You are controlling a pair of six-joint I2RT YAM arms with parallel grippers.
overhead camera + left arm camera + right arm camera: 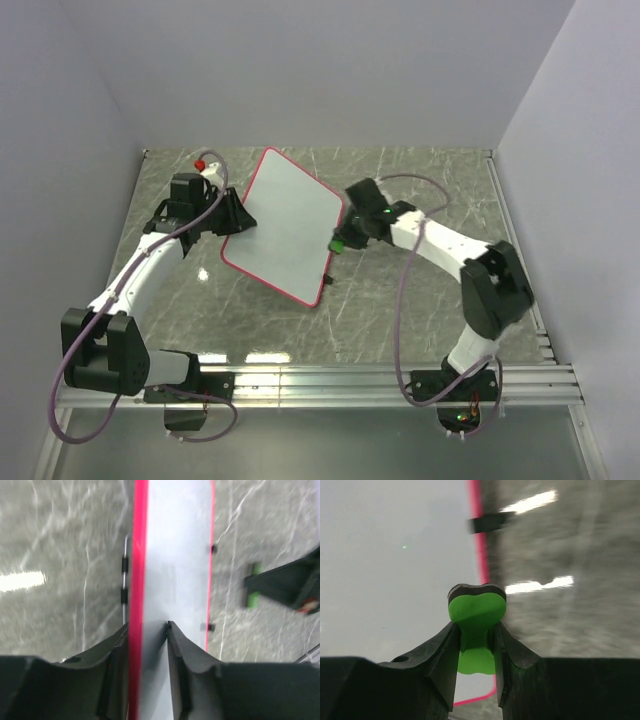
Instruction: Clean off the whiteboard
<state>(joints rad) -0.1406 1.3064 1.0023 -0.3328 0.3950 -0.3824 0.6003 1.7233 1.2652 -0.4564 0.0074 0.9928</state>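
A red-rimmed whiteboard [285, 225] sits tilted mid-worktop [420, 190], nearer the far edge, its left edge clamped in the left gripper [146, 627], while the right gripper [476, 626] pinches a green eraser [477, 609] at its right edge.

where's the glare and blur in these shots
top external: sharp, small glare spots on the marble table; left wrist: whiteboard soft, one glare streak on the table at left; right wrist: green eraser crisp, table smeared with two glare streaks
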